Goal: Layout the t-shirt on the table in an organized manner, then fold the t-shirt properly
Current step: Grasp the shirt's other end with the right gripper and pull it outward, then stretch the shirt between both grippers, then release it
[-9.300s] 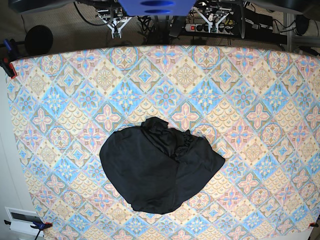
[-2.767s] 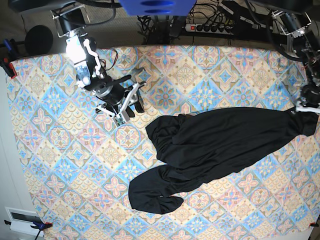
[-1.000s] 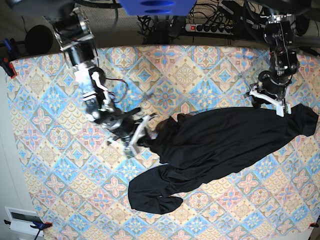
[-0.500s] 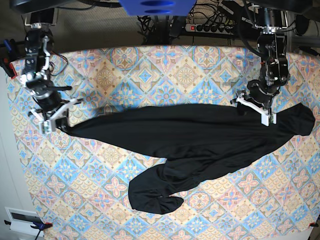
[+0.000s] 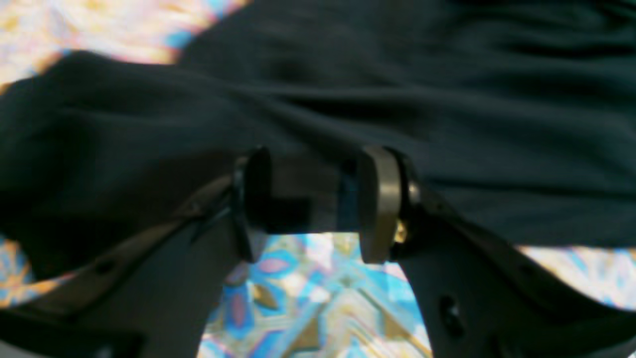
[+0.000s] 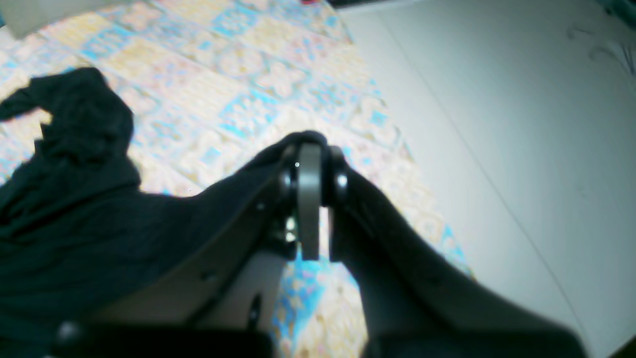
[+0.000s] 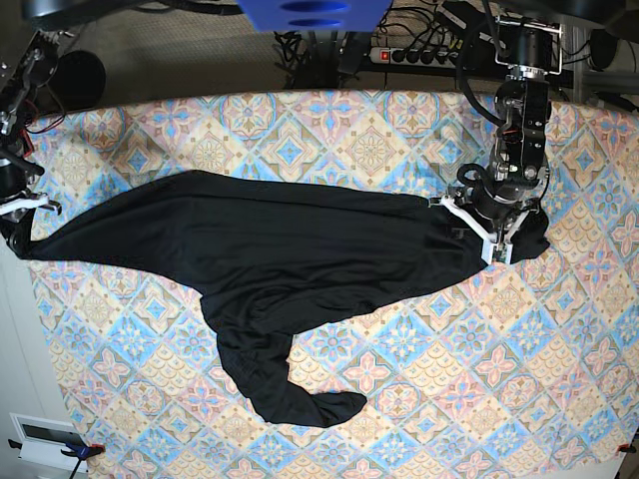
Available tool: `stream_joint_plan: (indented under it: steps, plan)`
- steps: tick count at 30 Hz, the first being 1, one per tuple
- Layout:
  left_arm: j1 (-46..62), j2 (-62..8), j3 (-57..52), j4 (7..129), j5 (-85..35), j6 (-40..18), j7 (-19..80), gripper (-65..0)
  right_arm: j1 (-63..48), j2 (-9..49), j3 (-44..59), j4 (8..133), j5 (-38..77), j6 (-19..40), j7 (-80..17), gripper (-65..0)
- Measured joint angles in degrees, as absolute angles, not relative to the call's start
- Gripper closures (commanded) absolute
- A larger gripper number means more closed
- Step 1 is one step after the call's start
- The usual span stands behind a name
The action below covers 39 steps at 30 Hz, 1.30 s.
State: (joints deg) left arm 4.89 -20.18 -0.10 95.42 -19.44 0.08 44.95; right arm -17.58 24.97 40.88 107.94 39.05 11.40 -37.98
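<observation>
The black t-shirt [image 7: 300, 249] lies stretched in a long band across the table [image 7: 349, 140], with one sleeve trailing toward the front [image 7: 290, 399]. My right gripper [image 7: 20, 215] is at the table's left edge, shut on the shirt's left end; in the right wrist view its jaws [image 6: 310, 169] pinch black fabric [image 6: 59, 214]. My left gripper [image 7: 477, 237] sits over the shirt's right part. In the left wrist view its gripper [image 5: 318, 199] has its jaws apart, with black fabric [image 5: 447, 99] bunched across the fingertips.
The table's left edge drops to pale floor [image 6: 497, 124] right beside my right gripper. A power strip and cables [image 7: 419, 55] lie behind the table. Clamps hold the cloth at the corners [image 7: 15, 130]. A white device [image 7: 40, 434] sits off the front left corner.
My right gripper has pulled the shirt's left end further left to the table edge. The shirt's long band slid left, and its right end drew in under the left gripper.
</observation>
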Motion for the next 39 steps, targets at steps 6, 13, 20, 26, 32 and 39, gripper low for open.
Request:
stream_joint_plan:
  steps: [6,13,20,26,32,39]
  plan:
    - [-3.5,-19.2,-0.3,85.4,-18.0,0.3,42.4,-26.0,-17.1,24.8,40.7,108.1,39.2,11.4,-41.6,0.0]
    - [-11.9,-16.7,0.8,74.4,-17.5,0.1,42.8,-25.1,-17.3,24.7,40.5,108.0,39.2,11.4,-45.3,0.0]
    - [-19.4,-17.4,11.7,64.0,-17.3,0.3,40.1,0.0,-17.3,24.6,33.1,108.0,39.0,11.5,-45.7,0.0]
    - [-22.9,-20.6,10.4,62.0,-18.1,0.0,39.4,0.0,-17.4,24.8,28.8,108.0,34.0,11.4,-45.7,-5.9]
    - [-29.6,-26.1,10.2,62.1,-18.0,0.1,34.7,0.0,-17.3,24.8,24.5,108.3,31.9,11.4,-45.7,-9.2]
    - [-42.2,-28.6,8.1,45.0,-18.5,-0.4,29.7,0.0,-17.3,24.9,19.9,108.3,31.7,11.4,-45.7,-9.2]
